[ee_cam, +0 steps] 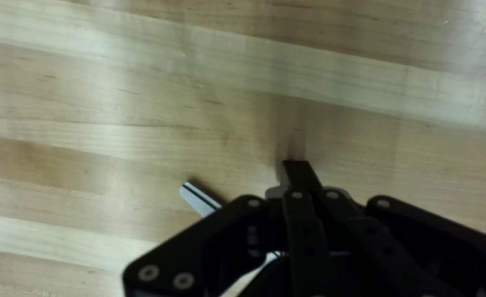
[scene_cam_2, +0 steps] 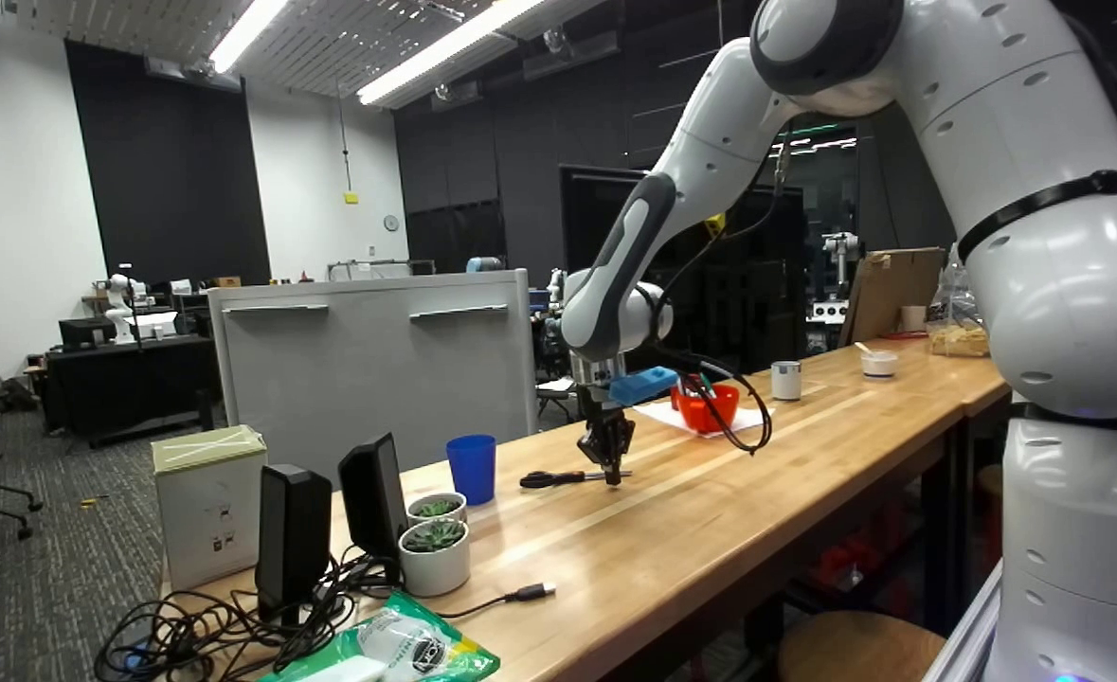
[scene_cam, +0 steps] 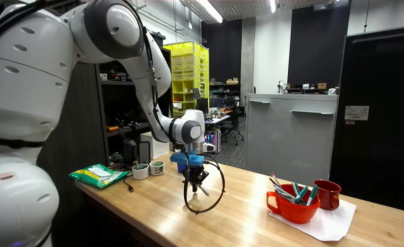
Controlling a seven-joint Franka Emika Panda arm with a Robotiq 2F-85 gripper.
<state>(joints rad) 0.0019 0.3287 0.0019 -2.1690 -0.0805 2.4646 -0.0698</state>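
Observation:
My gripper (ee_cam: 298, 173) points down just above the wooden table (ee_cam: 102, 103), its fingertips together and nothing visible between them. It also shows in both exterior views (scene_cam: 195, 189) (scene_cam_2: 613, 479). What looks like a pair of scissors (scene_cam_2: 550, 479) with dark handles lies flat on the table behind the gripper in an exterior view. Its metal blade end (ee_cam: 198, 199) shows to the left of the fingers in the wrist view, and the rest is hidden by the gripper. The blade also shows beside the fingertips in an exterior view (scene_cam: 205, 190). The gripper does not appear to hold the scissors.
A red-orange bowl (scene_cam: 295, 210) with several markers and a dark red mug (scene_cam: 330, 197) stand on white paper (scene_cam: 335, 223). A blue cup (scene_cam_2: 471, 471), two potted succulents (scene_cam_2: 435, 564), black speakers (scene_cam_2: 293, 540) and a green packet (scene_cam: 100, 175) are nearby. A white mug (scene_cam_2: 786, 381) stands farther along.

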